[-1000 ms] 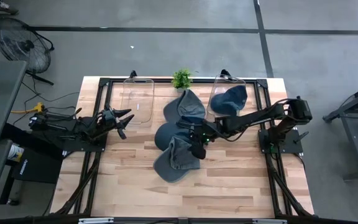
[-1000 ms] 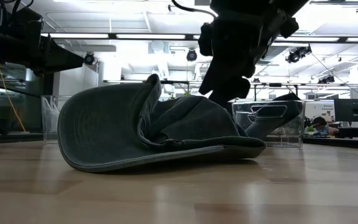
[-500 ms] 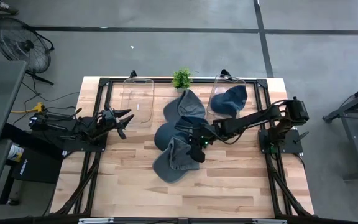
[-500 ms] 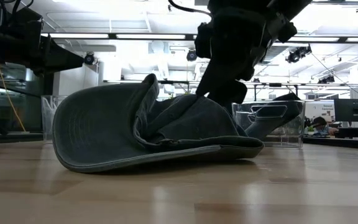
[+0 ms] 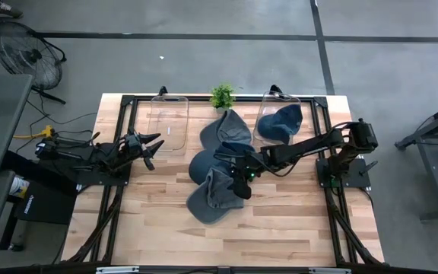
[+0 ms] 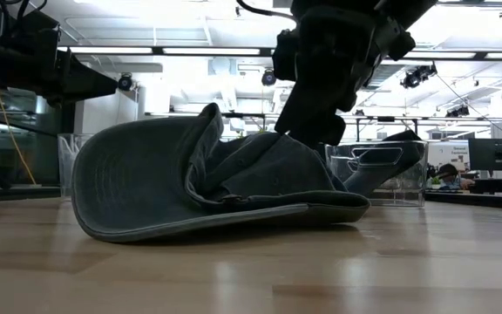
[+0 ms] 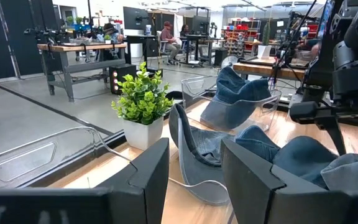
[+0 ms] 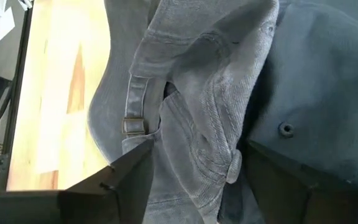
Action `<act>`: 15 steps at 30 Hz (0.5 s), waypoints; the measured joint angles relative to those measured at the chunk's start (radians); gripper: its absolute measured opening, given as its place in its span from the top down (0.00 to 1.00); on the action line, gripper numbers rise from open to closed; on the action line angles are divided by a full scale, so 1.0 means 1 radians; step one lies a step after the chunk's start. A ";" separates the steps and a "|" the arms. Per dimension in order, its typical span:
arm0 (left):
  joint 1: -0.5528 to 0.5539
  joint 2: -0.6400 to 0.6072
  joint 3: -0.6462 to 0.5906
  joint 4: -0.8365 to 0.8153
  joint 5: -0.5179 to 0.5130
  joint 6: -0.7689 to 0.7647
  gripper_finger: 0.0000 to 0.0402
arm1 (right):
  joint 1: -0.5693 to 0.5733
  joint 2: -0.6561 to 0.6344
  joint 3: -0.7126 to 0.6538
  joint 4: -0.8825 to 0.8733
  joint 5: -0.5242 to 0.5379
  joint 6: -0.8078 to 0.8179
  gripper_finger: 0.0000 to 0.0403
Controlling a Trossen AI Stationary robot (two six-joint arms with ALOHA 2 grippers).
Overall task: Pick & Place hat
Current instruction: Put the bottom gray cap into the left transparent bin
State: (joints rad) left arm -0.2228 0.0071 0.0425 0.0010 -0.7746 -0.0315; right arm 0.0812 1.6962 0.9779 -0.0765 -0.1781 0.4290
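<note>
Left gripper sits parked at the table's left edge, fingers apart with nothing between them, well clear of the hats. Centre table now: the grey hat lies crumpled on the wood, brim toward the near edge, touching a blue hat behind it. Right gripper is down on the grey hat's crown, fingers spread either side of the bunched fabric — whether they're already pinching it is hard to say.
</note>
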 joint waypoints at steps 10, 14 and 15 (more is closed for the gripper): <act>0.000 0.000 0.000 0.000 0.000 0.000 0.65 | -0.003 0.000 0.000 0.001 0.013 0.001 0.77; 0.000 0.000 0.000 0.000 0.000 0.000 0.65 | -0.010 0.000 0.000 0.029 -0.007 0.013 0.93; 0.000 0.000 0.000 0.000 0.000 0.000 0.65 | -0.010 0.000 0.000 0.038 -0.015 0.014 0.94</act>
State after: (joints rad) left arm -0.2228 0.0071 0.0425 0.0010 -0.7746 -0.0315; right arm 0.0709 1.6962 0.9779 -0.0385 -0.1927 0.4434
